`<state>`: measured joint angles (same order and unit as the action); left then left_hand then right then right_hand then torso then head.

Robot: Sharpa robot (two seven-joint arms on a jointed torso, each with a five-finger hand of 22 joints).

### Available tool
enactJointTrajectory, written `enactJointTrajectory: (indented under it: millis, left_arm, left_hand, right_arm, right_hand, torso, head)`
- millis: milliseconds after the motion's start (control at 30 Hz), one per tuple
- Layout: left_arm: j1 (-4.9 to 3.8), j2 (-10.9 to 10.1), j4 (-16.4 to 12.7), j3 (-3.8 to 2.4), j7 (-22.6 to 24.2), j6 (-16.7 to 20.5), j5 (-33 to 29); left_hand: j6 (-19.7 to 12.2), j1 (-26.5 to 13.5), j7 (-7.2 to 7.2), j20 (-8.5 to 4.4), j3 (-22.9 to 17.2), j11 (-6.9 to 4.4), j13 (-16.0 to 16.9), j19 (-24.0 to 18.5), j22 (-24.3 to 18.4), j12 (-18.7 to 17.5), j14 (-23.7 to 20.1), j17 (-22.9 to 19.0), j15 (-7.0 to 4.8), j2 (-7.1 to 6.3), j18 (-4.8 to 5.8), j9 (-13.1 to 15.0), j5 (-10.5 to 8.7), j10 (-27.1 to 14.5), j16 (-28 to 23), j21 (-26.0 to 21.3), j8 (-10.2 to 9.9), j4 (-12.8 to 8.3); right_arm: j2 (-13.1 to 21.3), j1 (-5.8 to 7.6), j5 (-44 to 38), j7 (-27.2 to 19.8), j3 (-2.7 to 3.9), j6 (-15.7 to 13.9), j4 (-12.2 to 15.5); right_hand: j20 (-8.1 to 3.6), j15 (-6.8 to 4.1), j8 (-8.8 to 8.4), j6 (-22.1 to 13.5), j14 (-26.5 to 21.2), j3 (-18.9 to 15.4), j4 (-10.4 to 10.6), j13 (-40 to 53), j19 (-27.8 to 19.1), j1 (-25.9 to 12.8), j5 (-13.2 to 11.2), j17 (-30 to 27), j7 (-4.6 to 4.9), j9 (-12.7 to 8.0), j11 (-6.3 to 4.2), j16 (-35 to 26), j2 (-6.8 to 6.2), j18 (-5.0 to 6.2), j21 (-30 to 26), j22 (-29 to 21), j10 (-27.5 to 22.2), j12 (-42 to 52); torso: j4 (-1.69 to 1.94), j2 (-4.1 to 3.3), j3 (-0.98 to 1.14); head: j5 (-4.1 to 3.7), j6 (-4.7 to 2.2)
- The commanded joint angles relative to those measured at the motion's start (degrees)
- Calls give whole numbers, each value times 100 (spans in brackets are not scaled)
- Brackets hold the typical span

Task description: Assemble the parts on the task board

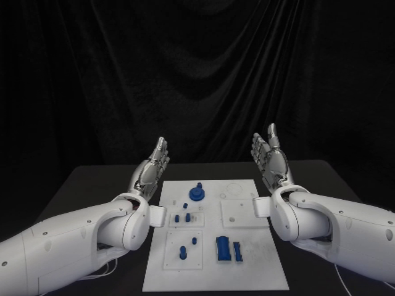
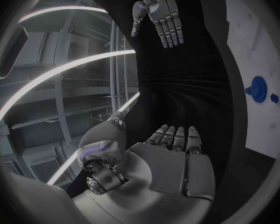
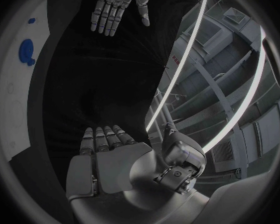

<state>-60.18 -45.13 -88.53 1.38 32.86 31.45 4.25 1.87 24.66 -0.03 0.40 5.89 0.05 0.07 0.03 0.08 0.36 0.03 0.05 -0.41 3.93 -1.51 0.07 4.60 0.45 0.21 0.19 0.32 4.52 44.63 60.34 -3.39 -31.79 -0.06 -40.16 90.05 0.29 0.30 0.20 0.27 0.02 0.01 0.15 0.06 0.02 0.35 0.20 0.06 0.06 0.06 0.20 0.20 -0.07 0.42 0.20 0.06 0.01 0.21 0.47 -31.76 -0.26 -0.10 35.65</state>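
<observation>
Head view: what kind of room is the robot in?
Probably a robot test lab or studio: a black table before a dark curtain, a white task board with blue parts.

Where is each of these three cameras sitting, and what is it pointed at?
Head view: on the robot's head, looking down at the task board; both arms enter, left hand and right hand raised and flat.
Left wrist view: behind the left hand, facing the right hand.
Right wrist view: behind the right hand, facing the left hand.
Shared: all show the board's round blue part.
</observation>
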Motion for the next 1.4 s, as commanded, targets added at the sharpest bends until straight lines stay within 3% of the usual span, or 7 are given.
enactJointTrajectory:
  millis: [33, 67, 200, 833, 867, 900, 1400]
  left_arm:
    - [2, 27, -87, -66, -250, 1038, -362]
    - [2, 32, -103, -87, -266, 1103, -380]
    - [2, 43, -142, -137, -305, 1263, -424]
    - [2, 44, -143, -138, -306, 1267, -425]
    - [2, 44, -143, -138, -306, 1267, -425]
    - [2, 44, -143, -138, -306, 1267, -425]
    - [2, 44, -143, -138, -306, 1267, -425]
  left_hand:
    - [-187, -784, 3, -40, -187, -5, -7, -3, -8, -36, -3, -5, 41, -393, 151, -7, -460, -45, -21, -19, -32, -452]
    - [-187, -851, 3, -40, -589, -5, -7, -3, -8, -36, -3, -5, 41, -393, 151, -7, -460, -45, -21, -19, -32, -452]
    - [-187, -1110, 3, -40, -589, -5, -7, -3, -8, -36, -3, -5, 41, -393, 151, -7, -460, -45, -21, -19, -32, -452]
    - [-187, -1874, 3, -40, -589, -5, -7, -3, -8, -36, -3, -5, 41, -393, 151, -7, -460, -45, -21, -19, -32, -452]
    - [-187, -1983, 3, -40, -589, -5, -7, -3, -8, -36, -3, -5, 41, -393, 151, -7, -460, -45, -21, -19, -32, -452]
    - [-187, -2466, 3, -40, -589, -5, -7, -3, -8, -36, -3, -5, 41, -393, 151, -7, -460, -45, -21, -19, -32, -452]
    - [-187, -2466, 3, -40, -589, -5, -7, -3, -8, -36, -3, -5, 41, -393, 151, -7, -460, -45, -21, -19, -32, -452]
  right_arm:
    - [6, -17, 339, 200, 6, -395, -10]
    - [6, -17, 339, 200, 6, -395, -10]
    - [6, -17, 339, 200, 6, -395, -10]
    - [6, -17, 339, 200, 6, -395, -10]
    - [6, -17, 339, 200, 6, -395, -10]
    - [6, -17, 339, 200, 6, -395, -10]
    - [6, -17, 339, 200, 6, -395, -10]
  right_hand:
    - [-29, -30, -20, -27, -2, -1, -15, -6, -2, -35, -20, -6, -6, -6, -20, -20, 7, -42, -20, -6, -1, -21]
    - [-29, -30, -20, -27, -2, -1, -15, -6, -2, -35, -20, -6, -6, -6, -20, -20, 7, -42, -20, -6, -1, -21]
    - [-29, -30, -20, -27, -2, -1, -15, -6, -2, -35, -20, -6, -6, -6, -20, -20, 7, -42, -20, -6, -1, -21]
    - [-29, -30, -20, -27, -2, -1, -15, -6, -2, -35, -20, -6, -6, -6, -20, -20, 7, -42, -20, -6, -1, -21]
    - [-29, -30, -20, -27, -2, -1, -15, -6, -2, -35, -20, -6, -6, -6, -20, -20, 7, -42, -20, -6, -1, -21]
    - [-29, -30, -20, -27, -2, -1, -15, -6, -2, -35, -20, -6, -6, -6, -20, -20, 7, -42, -20, -6, -1, -21]
    - [-29, -30, -20, -27, -2, -1, -15, -6, -2, -35, -20, -6, -6, -6, -20, -20, 7, -42, -20, -6, -1, -21]
  torso:
    - [-45, 55, 24]
    - [-47, 57, 25]
    - [-47, 58, 26]
    - [-47, 58, 26]
    - [-47, 58, 26]
    - [-47, 58, 26]
    - [-47, 58, 26]
  head:
    - [9, -114]
    - [10, -123]
    - [10, -127]
    - [10, -127]
    - [10, -127]
    - [10, -127]
    - [10, -127]
